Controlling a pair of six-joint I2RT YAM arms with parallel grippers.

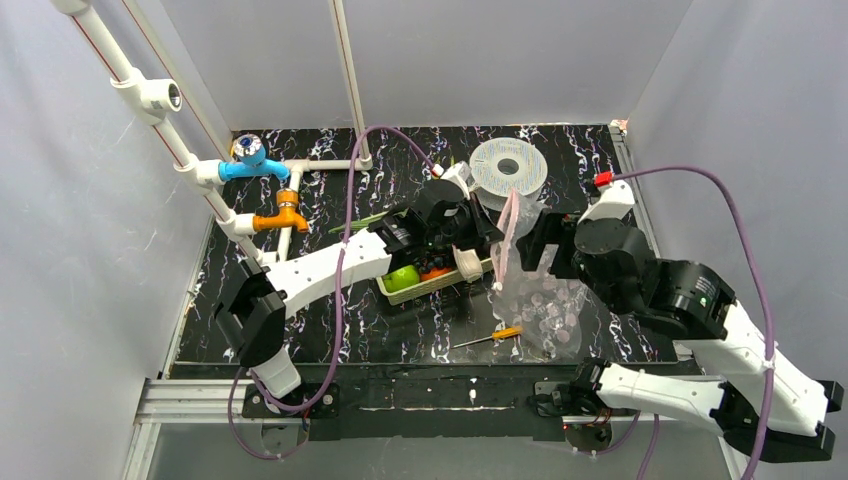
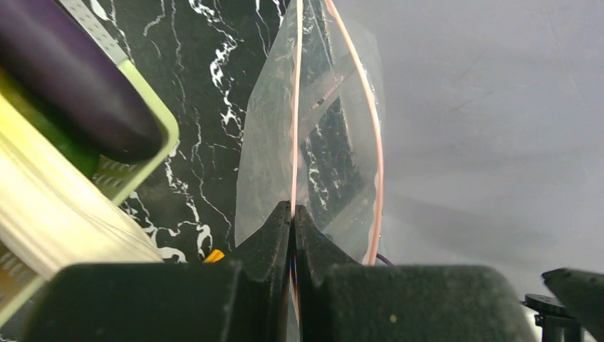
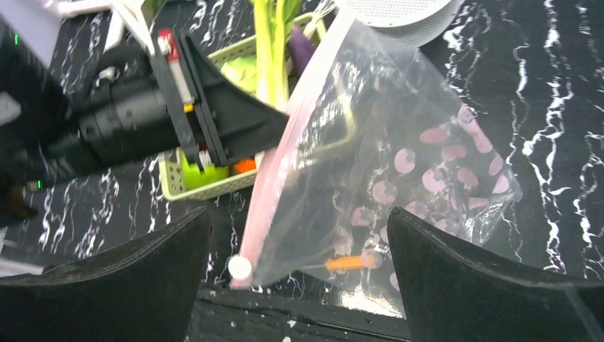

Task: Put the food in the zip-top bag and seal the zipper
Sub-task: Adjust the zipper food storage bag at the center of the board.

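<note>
The zip-top bag [image 1: 545, 300], clear with pink dots, hangs by its mouth edge from my left gripper [image 1: 492, 240]. In the left wrist view the jaws [image 2: 293, 214] are shut on one side of the pinkish zipper [image 2: 294, 107], and the other side [image 2: 374, 142] bows away. My right gripper [image 3: 299, 278] stands open to the right of the bag's mouth, touching nothing. The zipper [image 3: 274, 185] ends at the bag's lower corner in a white slider [image 3: 240, 267]. The food lies in the basket: leek [image 3: 274, 50], eggplant [image 3: 300, 46], green apple [image 3: 199, 174] and something orange.
The pale-green basket [image 1: 425, 290] sits under the left arm. A grey spool [image 1: 508, 167] lies behind the bag. An orange-handled screwdriver [image 1: 498, 335] lies on the table by the bag's bottom. White pipes with blue and orange taps [image 1: 262, 190] stand at the back left.
</note>
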